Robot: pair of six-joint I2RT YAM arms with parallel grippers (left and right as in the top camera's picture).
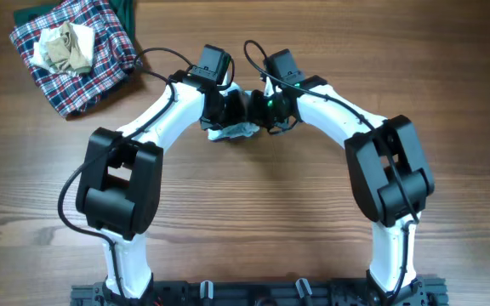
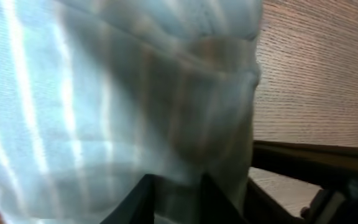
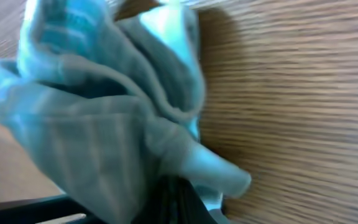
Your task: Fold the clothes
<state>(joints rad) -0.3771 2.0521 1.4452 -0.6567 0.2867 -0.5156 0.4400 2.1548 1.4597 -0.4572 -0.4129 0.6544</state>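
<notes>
pants (image 1: pixel 235 131): light, thin, limp, no stiffness, so they bunch and drape rather than slide. They sit as a crumpled wad mid-table (image 1: pixel 313 51), resting under my two grippers. Judging best hold at waistband or hem corners, not the bulk. My left gripper (image 2: pixel 176 200) is narrowly parted, over a fold; my right gripper (image 3: pixel 174 200) is clamped almost flat on another fold
</notes>
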